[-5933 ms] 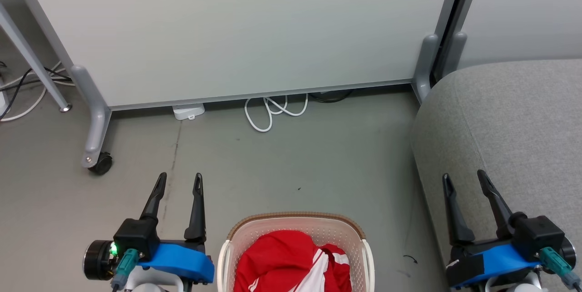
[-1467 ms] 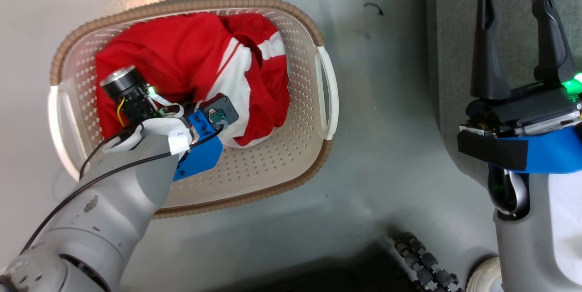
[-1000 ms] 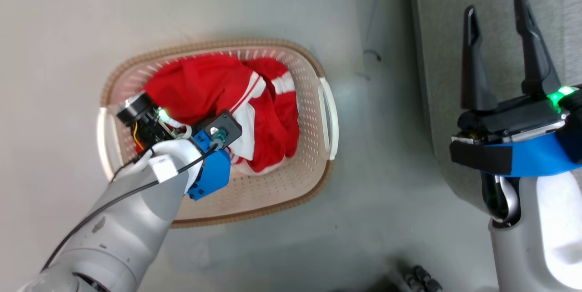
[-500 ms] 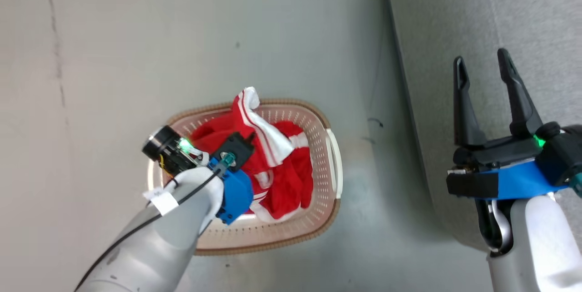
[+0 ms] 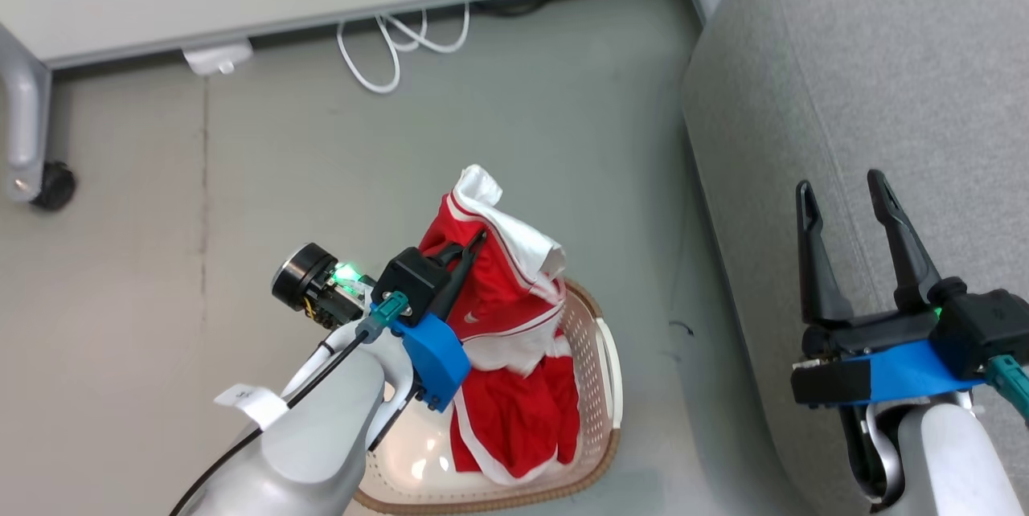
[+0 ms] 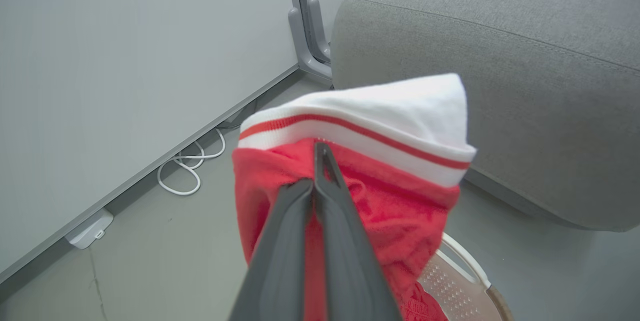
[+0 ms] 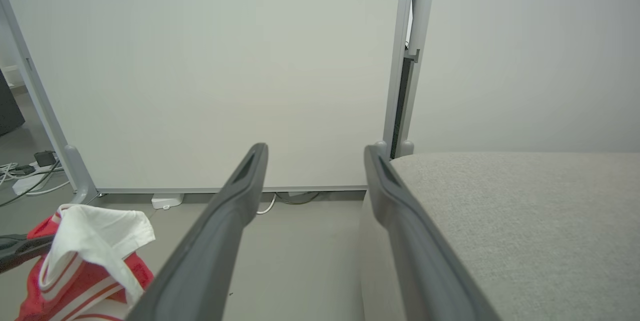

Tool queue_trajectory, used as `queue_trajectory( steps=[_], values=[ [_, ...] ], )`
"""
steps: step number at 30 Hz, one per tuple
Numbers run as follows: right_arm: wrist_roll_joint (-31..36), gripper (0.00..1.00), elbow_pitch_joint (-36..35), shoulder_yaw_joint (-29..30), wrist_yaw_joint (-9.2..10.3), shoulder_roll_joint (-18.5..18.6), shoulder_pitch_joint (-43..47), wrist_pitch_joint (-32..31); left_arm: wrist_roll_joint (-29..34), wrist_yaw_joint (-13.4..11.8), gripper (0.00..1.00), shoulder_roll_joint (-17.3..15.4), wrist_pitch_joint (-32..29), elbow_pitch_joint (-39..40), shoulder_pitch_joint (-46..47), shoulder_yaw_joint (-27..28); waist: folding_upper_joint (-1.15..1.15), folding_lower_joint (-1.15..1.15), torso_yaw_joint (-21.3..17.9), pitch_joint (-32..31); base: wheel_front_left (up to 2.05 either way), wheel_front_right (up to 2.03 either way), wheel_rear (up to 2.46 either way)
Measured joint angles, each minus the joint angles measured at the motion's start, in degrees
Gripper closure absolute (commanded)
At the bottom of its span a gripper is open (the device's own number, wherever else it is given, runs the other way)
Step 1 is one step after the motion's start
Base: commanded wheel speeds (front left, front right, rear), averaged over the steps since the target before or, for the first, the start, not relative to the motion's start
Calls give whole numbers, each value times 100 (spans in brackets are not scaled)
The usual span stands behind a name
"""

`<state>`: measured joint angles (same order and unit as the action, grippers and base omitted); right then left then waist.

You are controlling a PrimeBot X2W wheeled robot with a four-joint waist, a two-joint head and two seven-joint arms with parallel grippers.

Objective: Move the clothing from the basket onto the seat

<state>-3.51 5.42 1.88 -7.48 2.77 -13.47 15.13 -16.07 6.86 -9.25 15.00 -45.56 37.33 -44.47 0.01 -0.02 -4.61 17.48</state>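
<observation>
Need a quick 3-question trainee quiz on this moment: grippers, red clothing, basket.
1. True or false: the right gripper holds the red garment.
2. The left gripper is: A) open above the floor; B) shut on the red garment; C) shut on a white cable.
3. Fill in: the held garment hangs over the perforated ____.

Key:
1. False; the right gripper's fingers are apart and empty.
2. B.
3. laundry basket.

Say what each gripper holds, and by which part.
Left gripper: shut on the red garment, pinching red cloth just under its white striped band; the rest hangs down to the basket. Right gripper: open, holding nothing.
</observation>
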Motion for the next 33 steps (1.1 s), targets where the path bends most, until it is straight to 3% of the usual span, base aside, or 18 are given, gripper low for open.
queue_trajectory(
  steps=[15,33],
  values=[
    [30,0,113,35,0,0,571,0,-113,9,100,233,0,1631,-607,973,0,1,172,-1170,0,0,0],
    [8,0,133,-43,0,0,957,0,-122,44,100,286,2,2278,-766,703,0,1,220,-1689,0,0,0]
  ],
)
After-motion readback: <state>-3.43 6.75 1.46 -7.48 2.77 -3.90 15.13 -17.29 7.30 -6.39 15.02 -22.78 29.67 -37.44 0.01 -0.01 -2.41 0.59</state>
